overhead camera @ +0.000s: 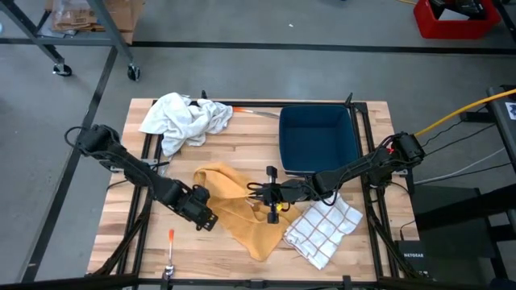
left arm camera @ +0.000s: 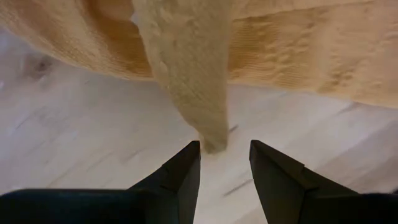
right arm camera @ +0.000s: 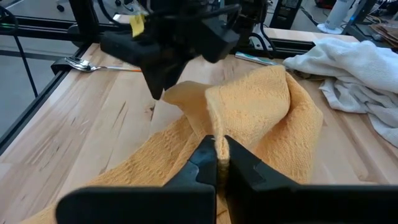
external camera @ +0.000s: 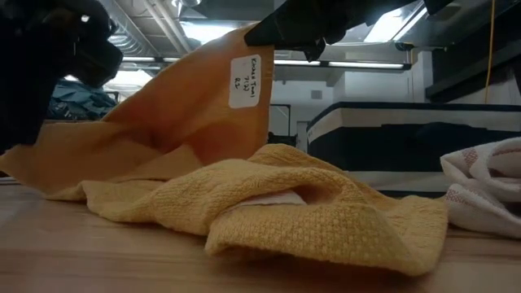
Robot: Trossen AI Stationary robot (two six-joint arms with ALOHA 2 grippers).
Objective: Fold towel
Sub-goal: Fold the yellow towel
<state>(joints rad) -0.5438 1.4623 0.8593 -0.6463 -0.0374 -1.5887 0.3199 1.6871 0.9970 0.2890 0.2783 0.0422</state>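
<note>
Towel (overhead camera: 234, 205), the yellow one, lies rumpled mid-surface: soft, light, floppy, so grab edges or corners. Your right gripper (right arm camera: 217, 155) is pinching a raised fold; the left gripper (left arm camera: 225, 163) is spread, a dangling corner just ahead of it.

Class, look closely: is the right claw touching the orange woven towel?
Touching. The right wrist view shows the right claw shut on a raised fold of the orange woven towel.
</note>
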